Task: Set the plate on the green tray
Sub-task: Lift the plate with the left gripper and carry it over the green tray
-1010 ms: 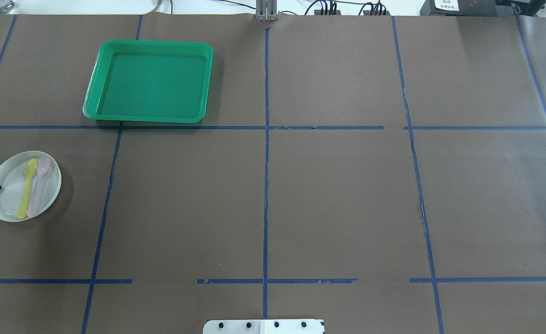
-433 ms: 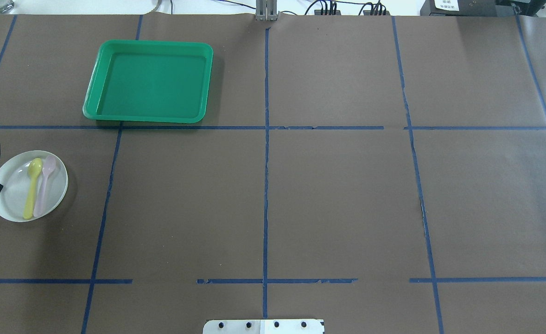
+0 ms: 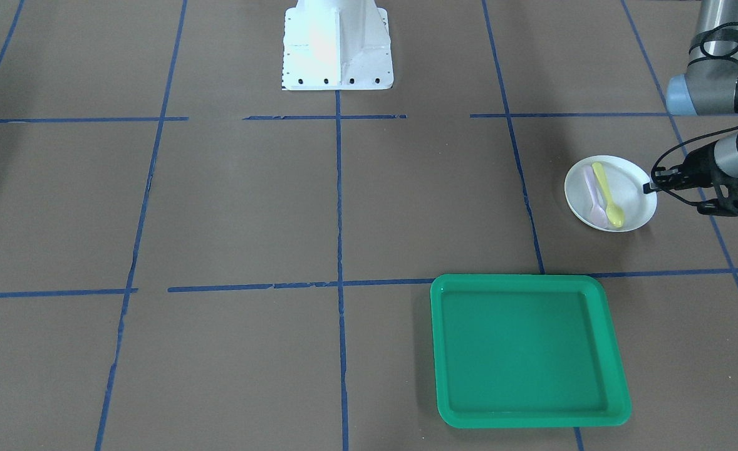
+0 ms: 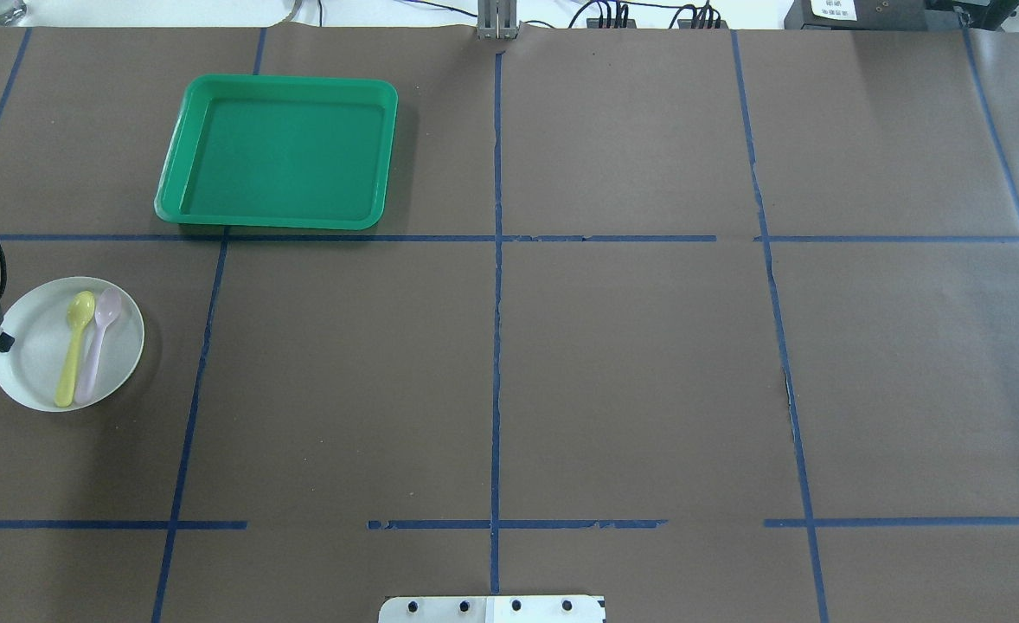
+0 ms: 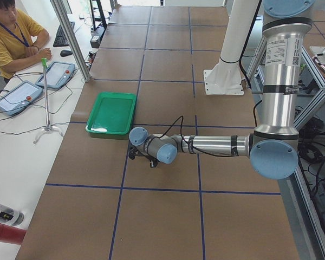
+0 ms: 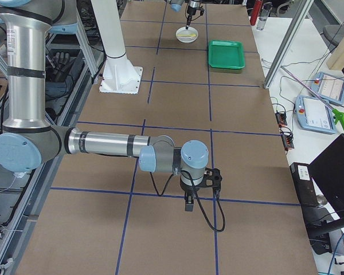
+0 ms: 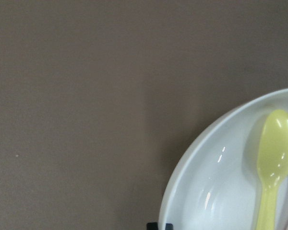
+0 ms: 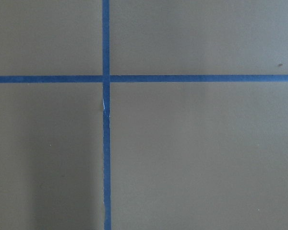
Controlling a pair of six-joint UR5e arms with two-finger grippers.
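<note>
Over brown table (image 4: 613, 363), the mostly cropped left tool (image 4: 1, 340) pinches the plate (image 4: 35, 374).

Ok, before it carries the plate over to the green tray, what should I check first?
1. Left gripper clamped on the plate rim: ok.
2. Yellow spoon and pink spoon lying inside the plate: ok.
3. Green tray empty: ok.
4. Right gripper well away from the tray: ok.
5. Plate lifted off the table: cannot tell.
</note>
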